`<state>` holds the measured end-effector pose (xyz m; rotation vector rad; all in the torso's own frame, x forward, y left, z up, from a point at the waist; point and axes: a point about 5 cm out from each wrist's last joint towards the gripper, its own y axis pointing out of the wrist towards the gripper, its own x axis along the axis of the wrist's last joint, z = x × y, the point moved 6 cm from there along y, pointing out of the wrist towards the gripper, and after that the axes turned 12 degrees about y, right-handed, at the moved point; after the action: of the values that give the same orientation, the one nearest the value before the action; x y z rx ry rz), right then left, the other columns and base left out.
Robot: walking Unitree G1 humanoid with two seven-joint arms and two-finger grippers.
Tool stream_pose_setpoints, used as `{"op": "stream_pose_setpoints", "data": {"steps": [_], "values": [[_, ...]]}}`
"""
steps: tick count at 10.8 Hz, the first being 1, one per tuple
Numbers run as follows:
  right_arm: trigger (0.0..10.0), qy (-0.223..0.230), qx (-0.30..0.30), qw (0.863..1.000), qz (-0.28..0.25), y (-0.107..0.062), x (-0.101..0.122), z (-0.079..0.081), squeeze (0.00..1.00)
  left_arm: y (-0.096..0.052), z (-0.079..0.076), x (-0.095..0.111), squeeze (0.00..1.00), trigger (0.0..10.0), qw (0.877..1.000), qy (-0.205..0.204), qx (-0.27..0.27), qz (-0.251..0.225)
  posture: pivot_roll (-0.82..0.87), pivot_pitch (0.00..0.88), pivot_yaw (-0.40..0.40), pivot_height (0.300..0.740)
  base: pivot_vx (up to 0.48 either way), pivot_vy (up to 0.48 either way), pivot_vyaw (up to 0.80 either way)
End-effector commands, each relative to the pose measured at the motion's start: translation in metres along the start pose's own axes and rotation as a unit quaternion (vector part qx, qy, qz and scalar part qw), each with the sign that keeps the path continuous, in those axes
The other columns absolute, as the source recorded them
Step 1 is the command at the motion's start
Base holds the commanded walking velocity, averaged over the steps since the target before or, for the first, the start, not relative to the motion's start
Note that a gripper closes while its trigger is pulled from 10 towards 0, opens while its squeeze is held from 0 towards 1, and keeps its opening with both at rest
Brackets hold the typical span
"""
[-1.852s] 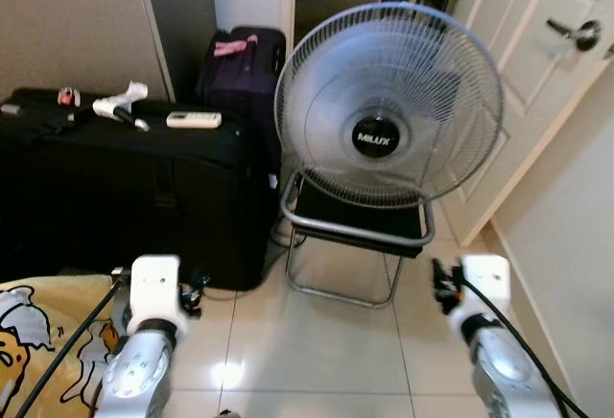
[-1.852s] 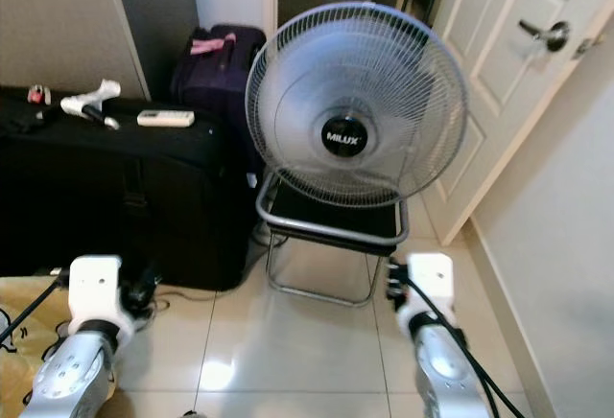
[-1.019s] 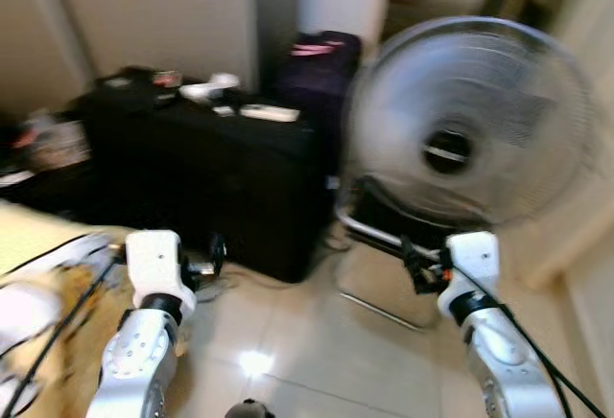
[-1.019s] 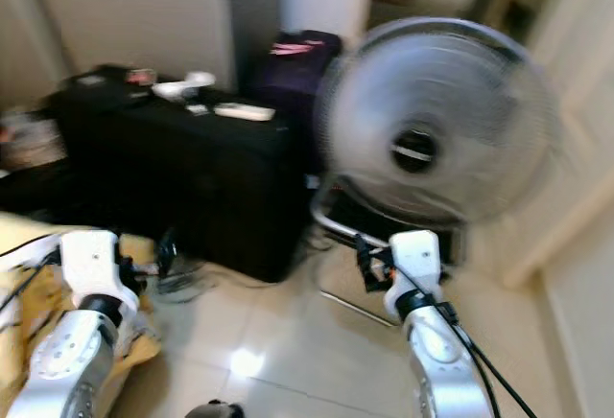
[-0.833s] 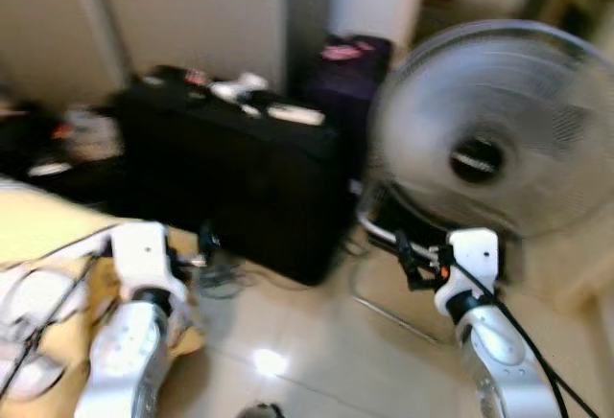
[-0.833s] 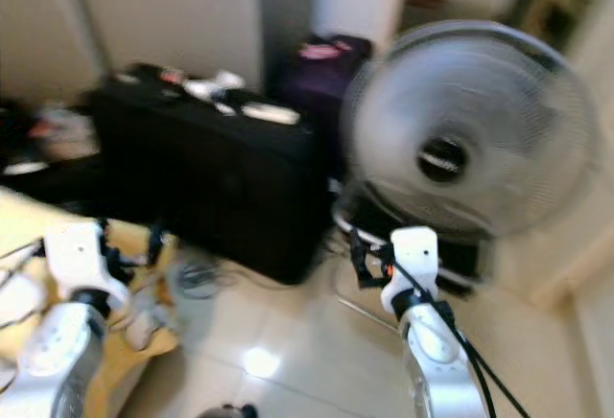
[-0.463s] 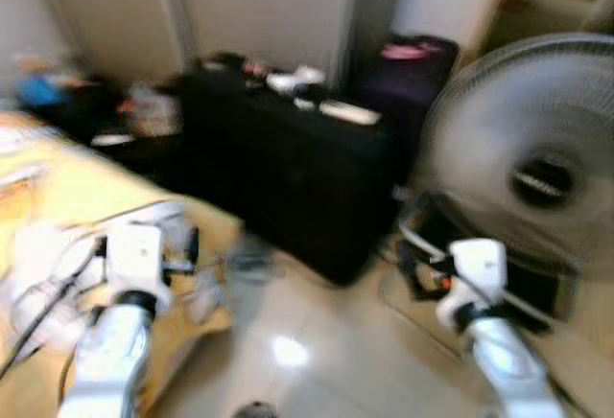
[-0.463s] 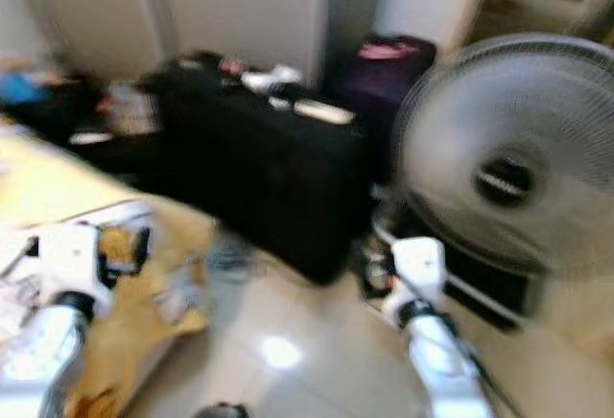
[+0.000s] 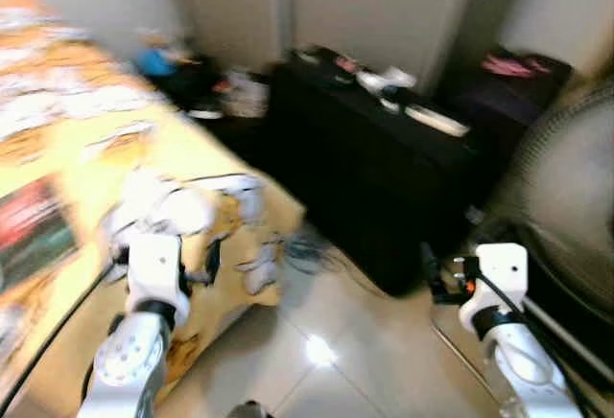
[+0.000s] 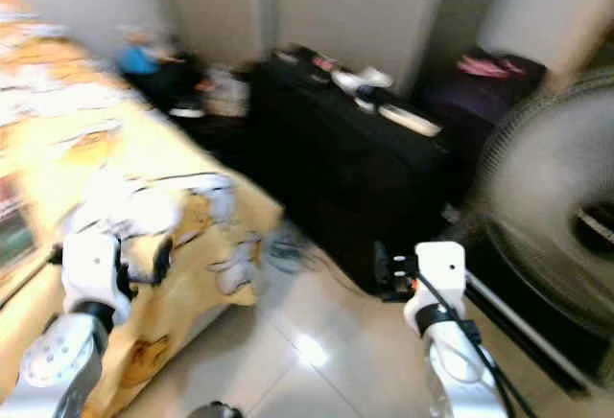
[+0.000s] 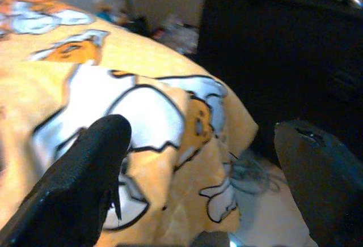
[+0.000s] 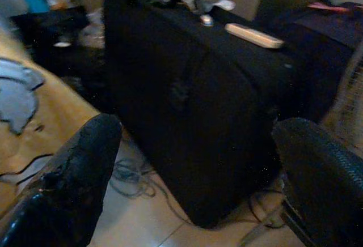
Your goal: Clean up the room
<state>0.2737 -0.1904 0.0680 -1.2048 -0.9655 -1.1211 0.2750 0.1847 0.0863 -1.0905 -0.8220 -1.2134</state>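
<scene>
So the robot is looking at a bed with a yellow cartoon-print blanket on its left side, and the head views are pretty blurry. A rumpled white part of the yellow cartoon-print blanket is bunched near the bed's corner, and a flap of it hangs over the edge toward the tiled floor. That looks like the likeliest thing to tidy, though that's a guess from the task alone.

The left pincer hangs above the bed's corner with its two black fingers spread wide and nothing between them. The right pincer is likewise wide apart and empty, pointing at the big black soft-sided suitcase standing on the floor beside the bed.

On the suitcase's top sit a long white remote control near its far edge and a white crumpled object further along; too blurry to say what that one is. A tangle of grey cable lies on the floor at the suitcase's foot. A purple bag stands behind the suitcase, and a big round grey fan is off to the right.

The blanket will probably be light, floppy and easy to drag, so pinching a thick fold at the hanging corner seems the safest hold. The remote is rigid and smooth, so gripping across its narrow width should work best.
</scene>
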Motion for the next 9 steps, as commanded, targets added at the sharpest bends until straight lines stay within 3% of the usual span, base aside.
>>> {"op": "stream_pose_setpoints", "data": {"steps": [1,3,8,9], "values": [[10.0,0.014,0.002,1.0,0.007,0.0,-0.002,0.001,1.0,-0.002,0.002,-0.001,0.0,10.0,1.0,0.004,0.004,0.004,-0.07,0.067,-0.008,0.74,0.0,0.0,0.8],[10.0,0.018,-0.004,1.0,0.006,0.0,-0.001,0.001,1.0,0.0,0.005,0.004,0.0,10.0,1.0,0.025,0.004,-0.003,-0.07,0.061,0.01,0.74,0.0,0.0,0.8],[10.0,0.037,-0.017,0.999,-0.01,0.015,0.005,0.001,1.0,0.023,-0.002,0.016,0.0,10.0,0.998,0.048,-0.023,-0.016,-0.08,0.0,0.06,0.74,0.0,0.0,0.79],[10.0,0.048,-0.019,0.999,-0.011,0.017,0.005,0.0,1.0,0.024,-0.003,0.016,0.0,10.0,0.999,0.043,-0.027,-0.015,-0.09,0.0,0.058,0.74,0.0,0.0,0.0]]}}
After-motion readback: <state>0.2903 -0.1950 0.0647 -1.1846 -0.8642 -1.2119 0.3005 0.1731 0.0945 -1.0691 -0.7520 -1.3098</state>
